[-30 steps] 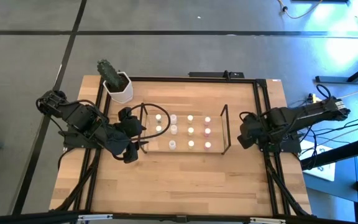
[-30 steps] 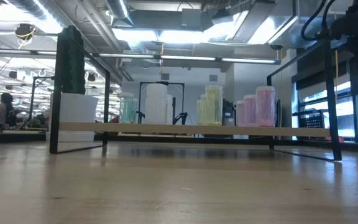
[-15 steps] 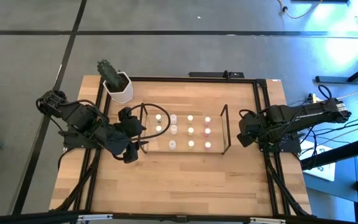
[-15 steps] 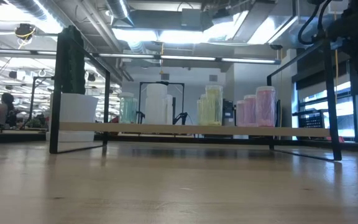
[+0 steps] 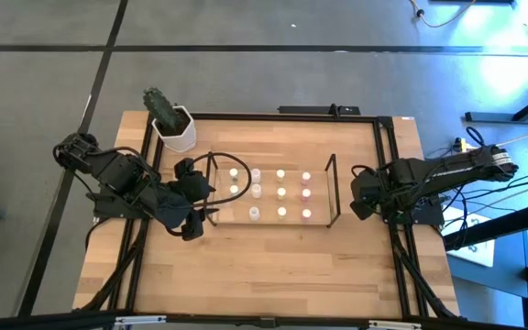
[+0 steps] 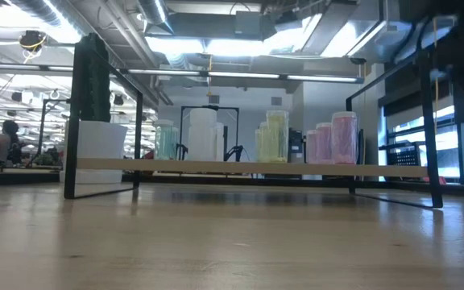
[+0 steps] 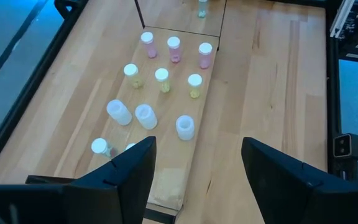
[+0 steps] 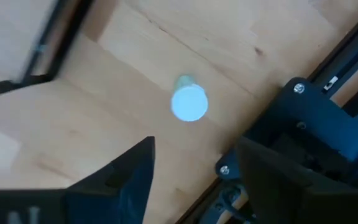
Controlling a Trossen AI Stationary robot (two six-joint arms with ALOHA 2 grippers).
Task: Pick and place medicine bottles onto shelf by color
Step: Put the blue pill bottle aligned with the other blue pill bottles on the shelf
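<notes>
One small bottle [image 8: 189,103] stands on the desk [image 8: 73,137] below the right pincer [image 8: 194,171], spread and empty. Left pincer [image 7: 197,165], at the shelf's [image 5: 333,188] nine o'clock, spread too.

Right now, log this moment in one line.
left gripper: open, at shelf end | right gripper: open above greenish bottle on table | shelf bottles: sorted

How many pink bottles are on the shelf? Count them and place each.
3 pink bottles, in one row at the right end of the shelf: one at the far edge, one in the middle, one at the near edge. None seems hidden.
</notes>
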